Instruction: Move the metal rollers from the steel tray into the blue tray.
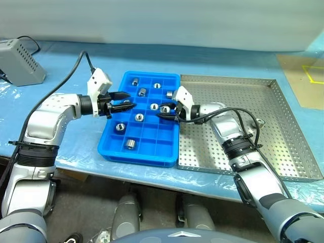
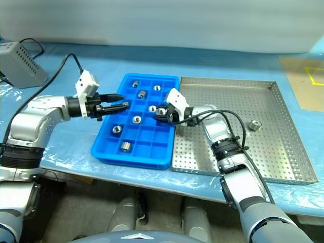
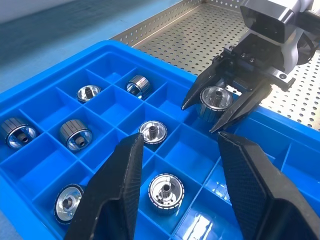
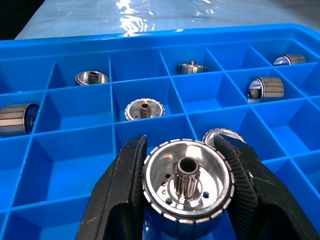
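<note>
Two grippers work over the blue tray (image 1: 139,119), which sits on the blue-covered table (image 1: 71,71) touching the left rim of the steel tray (image 1: 283,126). At far left a grey box (image 1: 17,62) stands well apart. The left gripper (image 1: 127,101) hovers level over the tray's left-centre cells, fingers apart with nothing between them, probably standing by so as not to crowd the other arm. Nine rollers already lie in separate cells, some on end with the bore up, others tipped on their sides; one per cell looks intended. The right gripper (image 1: 167,113) reaches in from the steel-tray side, jaws clamped on the ribbed flanks of one metal roller (image 4: 187,187), held just above an empty cell near the tray's right edge. Gripping across the diameter leaves the roller's axis running between the fingers, roughly upright, with the splined hub facing the wrist camera; a drop onto one end would seat it. One more roller (image 2: 254,125) lies on the steel tray's perforated floor, far right, tipped on its side.
</note>
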Robot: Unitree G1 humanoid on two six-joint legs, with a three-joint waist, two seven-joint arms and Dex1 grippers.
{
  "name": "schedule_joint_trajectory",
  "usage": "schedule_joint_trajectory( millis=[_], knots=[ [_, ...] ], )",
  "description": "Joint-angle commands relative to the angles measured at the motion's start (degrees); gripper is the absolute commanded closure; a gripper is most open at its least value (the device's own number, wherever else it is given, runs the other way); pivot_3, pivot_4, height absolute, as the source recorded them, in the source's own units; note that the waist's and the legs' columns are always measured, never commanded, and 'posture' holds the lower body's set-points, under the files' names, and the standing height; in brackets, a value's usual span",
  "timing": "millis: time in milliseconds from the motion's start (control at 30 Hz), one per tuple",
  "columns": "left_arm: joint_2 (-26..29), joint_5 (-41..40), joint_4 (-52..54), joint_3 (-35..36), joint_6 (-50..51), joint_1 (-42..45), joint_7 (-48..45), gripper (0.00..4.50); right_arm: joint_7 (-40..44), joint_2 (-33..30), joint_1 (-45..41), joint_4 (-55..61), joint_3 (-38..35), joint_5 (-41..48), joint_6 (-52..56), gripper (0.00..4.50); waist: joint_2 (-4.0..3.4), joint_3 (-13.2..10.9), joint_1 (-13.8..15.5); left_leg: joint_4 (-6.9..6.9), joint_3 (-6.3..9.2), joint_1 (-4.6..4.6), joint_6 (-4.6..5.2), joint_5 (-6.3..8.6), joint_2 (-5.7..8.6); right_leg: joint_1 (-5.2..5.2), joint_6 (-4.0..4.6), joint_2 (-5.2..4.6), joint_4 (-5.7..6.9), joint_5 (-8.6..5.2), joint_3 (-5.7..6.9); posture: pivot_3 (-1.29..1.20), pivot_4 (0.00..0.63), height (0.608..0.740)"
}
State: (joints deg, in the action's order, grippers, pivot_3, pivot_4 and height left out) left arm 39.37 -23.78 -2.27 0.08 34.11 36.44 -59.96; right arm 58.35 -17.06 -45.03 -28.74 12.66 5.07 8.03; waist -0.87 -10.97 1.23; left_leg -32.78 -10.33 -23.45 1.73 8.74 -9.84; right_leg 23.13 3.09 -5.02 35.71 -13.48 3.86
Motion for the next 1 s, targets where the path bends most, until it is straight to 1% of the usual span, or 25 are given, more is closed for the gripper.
schedule_joint_trajectory(
  millis=[33, 133, 200, 233, 333, 467, 667, 767, 800, 867, 1000],
  knots=[
    [0.7, -0.8, 1.6, 1.8, -0.6, 0.0, 0.2, 2.03, 0.7, 0.2, -1.5, 1.1, -0.2, 0.1, -1.6, 2.84, 0.0, 0.0, 0.0, 0.0, 0.0, 0.0, 0.0, 0.0, 0.0, 0.0, 0.0, 0.0, 0.0, 0.0, 0.0, -0.1, 0.15, 0.74],
    [0.2, -0.9, 1.8, 1.4, -0.6, 0.0, 0.4, 2.03, 0.6, 0.3, -1.1, 0.6, -0.5, 0.1, -1.8, 2.84, 0.0, 0.0, 0.1, -0.01, 0.0, -0.01, -0.01, 0.0, 0.01, 0.0, 0.0, 0.0, 0.0, 0.0, 0.0, -0.1, 0.15, 0.74],
    [-0.2, -0.8, 2.0, 0.9, -0.5, -0.1, 0.6, 2.03, 0.7, 0.2, -0.5, 0.1, -0.5, -0.1, -2.3, 2.05, 0.0, 0.0, 0.1, -0.01, 0.0, 0.0, 0.0, 0.0, 0.0, 0.0, 0.0, 0.0, 0.0, 0.0, 0.0, -0.11, 0.15, 0.74],
    [-0.4, -0.7, 2.3, 0.6, -0.5, -0.3, 0.5, 2.03, 0.5, 0.3, -0.3, 0.0, -0.7, 0.1, -2.1, 1.81, 0.0, 0.0, 0.1, -0.01, 0.0, 0.0, 0.0, 0.0, 0.0, 0.0, 0.0, 0.0, 0.0, 0.0, 0.0, -0.11, 0.15, 0.74],
    [-0.8, -0.7, 3.0, -0.1, -0.5, -0.8, 0.3, 2.03, 2.2, -0.1, 0.2, 1.6, -1.1, 1.7, 1.3, 0.83, 0.0, 0.0, 0.1, -0.01, 0.0, 0.0, 0.0, 0.0, 0.01, 0.0, 0.0, 0.0, 0.0, 0.0, 0.0, -0.11, 0.15, 0.74],
    [-1.5, -0.6, 2.8, -0.5, -0.5, -0.4, 0.3, 2.03, 2.5, -1.2, 0.2, 5.4, -3.5, 4.1, 4.7, 0.83, 0.0, 0.0, 0.0, -0.01, 0.0, 0.0, 0.03, -0.01, 0.0, 0.0, 0.0, 0.0, 0.0, 0.0, 0.0, -0.13, 0.15, 0.74],
    [-4.5, 0.4, 1.7, -3.0, -2.1, 0.7, 0.2, 2.03, -1.0, -4.4, -2.7, 13.4, -12.8, 12.3, 15.2, 0.83, 0.0, 0.0, 0.3, -0.03, 0.0, 0.0, 0.04, -0.02, 0.02, -0.02, 0.0, 0.0, 0.01, 0.0, -0.01, -0.17, 0.15, 0.74],
    [-8.2, 1.0, -0.3, -4.6, -3.8, 2.2, 0.8, 2.03, -4.8, -5.5, -4.7, 18.1, -21.2, 21.8, 26.1, 0.83, 0.0, 0.0, 0.5, -0.03, 0.0, 0.01, 0.05, -0.03, 0.02, -0.04, 0.0, 0.0, 0.0, 0.0, -0.01, -0.18, 0.15, 0.74],
    [-10.0, 1.7, -2.1, -4.9, -4.8, 3.2, 1.9, 2.03, -7.7, -5.2, -6.2, 18.1, -25.1, 25.5, 29.9, 0.83, 0.0, 0.0, 0.5, -0.03, 0.0, 0.01, 0.07, -0.03, 0.02, -0.04, 0.0, 0.0, 0.0, 0.0, -0.01, -0.2, 0.15, 0.74],
    [-13.3, 3.1, -6.1, -5.4, -6.9, 5.3, 3.7, 2.03, -11.5, -4.8, -7.6, 18.7, -29.6, 30.5, 34.9, 0.83, 0.01, 0.0, 0.3, -0.03, -0.02, 0.03, 0.07, -0.04, 0.01, -0.04, 0.0, 0.0, 0.01, 0.0, -0.02, -0.22, 0.15, 0.74],
    [-19.4, 4.9, -13.7, -6.5, -10.5, 9.5, 5.0, 2.03, -16.4, -3.9, -6.8, 23.7, -32.3, 36.2, 40.9, 0.83, 0.01, 0.0, 0.0, 0.01, -0.02, 0.06, 0.08, -0.05, 0.02, -0.06, 0.0, 0.02, -0.03, 0.0, -0.02, -0.25, 0.15, 0.74]
  ],
)
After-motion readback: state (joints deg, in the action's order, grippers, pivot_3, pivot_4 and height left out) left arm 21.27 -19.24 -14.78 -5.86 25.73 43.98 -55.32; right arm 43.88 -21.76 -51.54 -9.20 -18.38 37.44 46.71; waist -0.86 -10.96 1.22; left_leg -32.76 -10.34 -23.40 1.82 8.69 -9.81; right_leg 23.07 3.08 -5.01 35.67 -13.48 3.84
